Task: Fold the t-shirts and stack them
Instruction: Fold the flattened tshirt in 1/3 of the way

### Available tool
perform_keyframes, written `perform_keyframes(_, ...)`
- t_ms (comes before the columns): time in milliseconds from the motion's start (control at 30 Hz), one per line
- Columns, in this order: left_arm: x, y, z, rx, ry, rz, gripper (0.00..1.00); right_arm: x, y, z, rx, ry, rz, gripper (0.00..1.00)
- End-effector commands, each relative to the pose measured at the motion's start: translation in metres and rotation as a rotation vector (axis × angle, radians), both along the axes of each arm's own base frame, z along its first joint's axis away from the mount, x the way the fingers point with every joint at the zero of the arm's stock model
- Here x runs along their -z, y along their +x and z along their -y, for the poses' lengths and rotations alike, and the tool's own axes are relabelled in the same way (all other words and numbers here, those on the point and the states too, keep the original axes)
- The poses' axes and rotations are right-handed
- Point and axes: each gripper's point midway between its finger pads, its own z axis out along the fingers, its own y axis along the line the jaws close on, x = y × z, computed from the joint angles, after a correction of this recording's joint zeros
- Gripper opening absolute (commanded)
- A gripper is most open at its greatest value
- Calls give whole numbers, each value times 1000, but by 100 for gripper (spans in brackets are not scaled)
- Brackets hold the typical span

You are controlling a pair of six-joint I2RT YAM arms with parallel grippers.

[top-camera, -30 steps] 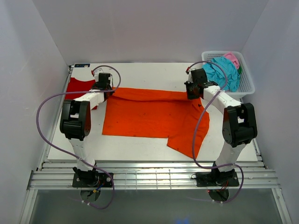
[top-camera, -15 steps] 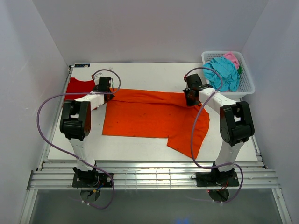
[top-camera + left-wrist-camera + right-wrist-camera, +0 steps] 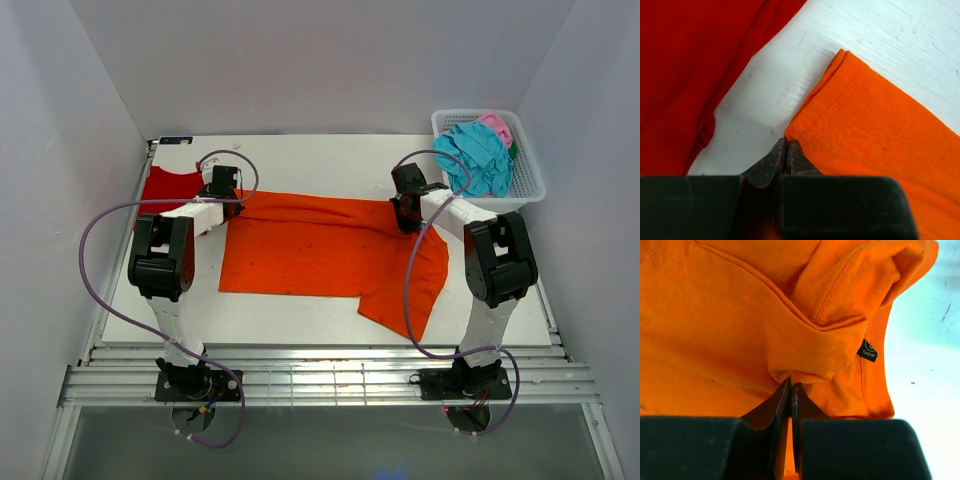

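R gripper (image 3: pixel 789 390) moved down; wrist cam shows tag (image 3: pixel 867 354) on tee (image 3: pixel 730 315).

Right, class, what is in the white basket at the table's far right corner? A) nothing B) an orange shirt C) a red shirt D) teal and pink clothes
D: the basket holds bunched teal clothes with a pink one at the back; the orange shirt lies spread on the table.
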Motion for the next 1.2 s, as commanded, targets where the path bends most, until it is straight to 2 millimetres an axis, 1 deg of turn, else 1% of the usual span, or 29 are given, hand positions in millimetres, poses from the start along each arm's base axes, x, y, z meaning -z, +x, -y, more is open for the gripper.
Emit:
perform_keyframes(0, -38, 9, -9, -33, 15, 79, 0, -3, 3, 5, 28, -28, 8, 8)
perform_keyframes(167, -42, 11, -10, -36, 19, 76, 0, -3, 5, 7, 36, -44, 6, 8)
perform_keyframes(267, -48, 11, -9, -37, 16, 90, 0, -3, 5, 9, 40, -51, 6, 8)
perform_keyframes(433, -63, 15, -8, -30, 6, 119, 0, -5, 7, 9, 43, -54, 17, 8)
perform_keyframes(533, -68, 15, -7, -28, -2, 126, 0, -5, 7, 9, 44, -52, 17, 8)
perform_keyframes(600, -76, 14, -7, -26, -2, 141, 0, -5, 6, 9, 44, -53, 14, 8)
perform_keyframes(667, -76, 13, -7, -29, 0, 142, 0, -5, 7, 9, 46, -49, 18, 8)
perform_keyframes(833, -66, 9, -8, -28, 2, 115, 0, -4, 6, 9, 47, -49, 16, 8)
perform_keyframes(900, -67, 7, -9, -35, -3, 123, 0, -4, 6, 9, 49, -51, 18, 8)
perform_keyframes(967, -65, 5, -9, -32, 1, 117, 0, -4, 6, 9, 45, -51, 17, 8)
perform_keyframes(1133, -51, 3, -6, -17, 1, 73, 0, 1, 4, 8, 45, -48, 6, 8)
perform_keyframes(1167, -48, 2, -6, -17, 0, 66, 1, 3, 4, 8, 46, -48, 4, 8)
